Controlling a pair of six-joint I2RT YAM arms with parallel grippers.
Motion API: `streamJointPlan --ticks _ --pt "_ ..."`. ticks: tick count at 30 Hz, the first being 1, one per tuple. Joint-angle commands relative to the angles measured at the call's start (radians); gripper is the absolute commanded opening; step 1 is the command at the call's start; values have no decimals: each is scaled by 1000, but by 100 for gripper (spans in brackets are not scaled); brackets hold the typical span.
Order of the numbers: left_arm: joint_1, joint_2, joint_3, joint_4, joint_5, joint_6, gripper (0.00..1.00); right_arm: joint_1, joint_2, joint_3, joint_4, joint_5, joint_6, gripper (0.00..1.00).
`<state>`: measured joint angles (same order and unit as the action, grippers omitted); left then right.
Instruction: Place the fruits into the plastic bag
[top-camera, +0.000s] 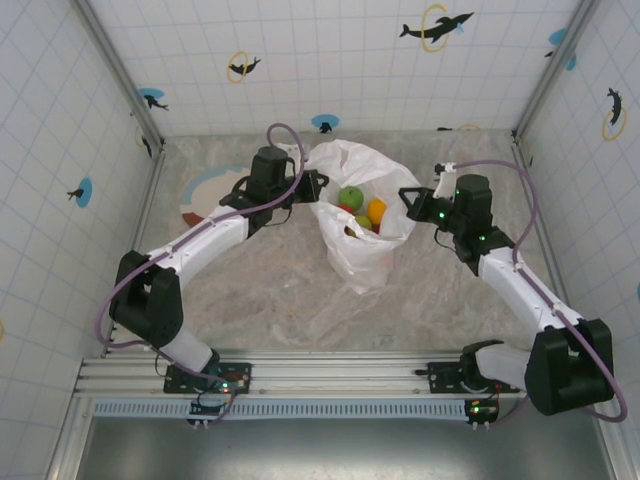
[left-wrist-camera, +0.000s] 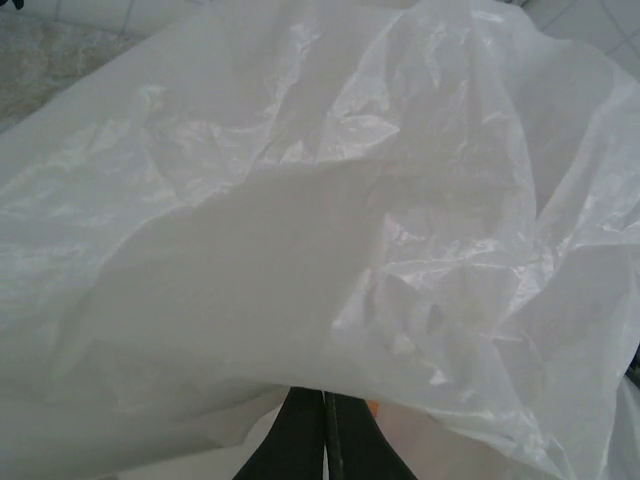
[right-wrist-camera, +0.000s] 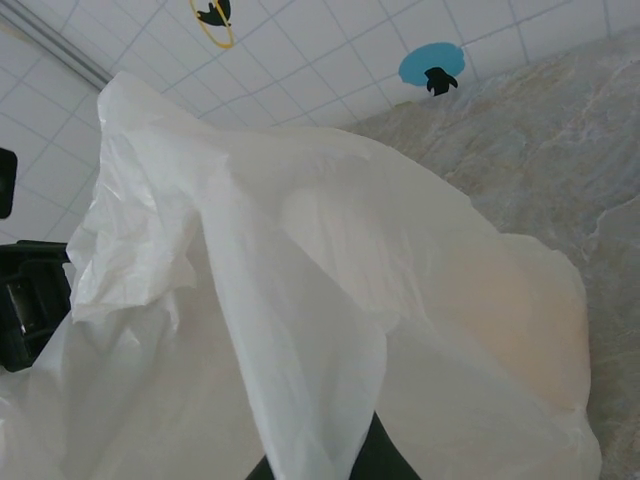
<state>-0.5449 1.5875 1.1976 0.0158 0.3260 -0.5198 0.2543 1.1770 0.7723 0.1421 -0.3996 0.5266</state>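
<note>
The plastic bag (top-camera: 365, 255) stands on the table's middle with its mouth held wide between both grippers. Inside it lie the fruits: a green one (top-camera: 350, 196), an orange one (top-camera: 376, 210) and red ones partly hidden beneath. My left gripper (top-camera: 318, 185) is shut on the bag's left rim; in the left wrist view its dark fingers (left-wrist-camera: 300, 440) press together under the white film (left-wrist-camera: 300, 200). My right gripper (top-camera: 405, 197) is shut on the right rim, with a fold of the bag (right-wrist-camera: 300, 300) running out between its fingers (right-wrist-camera: 385, 462). An orange tint (right-wrist-camera: 510, 310) shows through the bag wall.
A round pink, white and brown plate (top-camera: 200, 192) lies at the back left, partly under the left arm. Tiled walls with fish stickers close in the table on three sides. Bare marble surface (top-camera: 260, 290) lies in front of the bag.
</note>
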Motion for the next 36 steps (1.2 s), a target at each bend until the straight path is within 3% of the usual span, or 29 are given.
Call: streamJointPlan --ticks 1,11,16,26,36 --pt "2 -30 25 24 11 27 0 -8 -51 38 3 52 -27 0" --pt "2 9 25 7 -4 35 0 -22 -5 -15 -26 67 -48 3" --pt "2 -15 18 12 4 44 25 -26 -23 11 -31 73 -47 20" --pt "2 -113 -44 24 -48 75 69 -26 -96 73 -59 89 -57 72" --pt "1 -269 -172 66 -117 126 93 -30 -171 125 -127 153 -125 90"
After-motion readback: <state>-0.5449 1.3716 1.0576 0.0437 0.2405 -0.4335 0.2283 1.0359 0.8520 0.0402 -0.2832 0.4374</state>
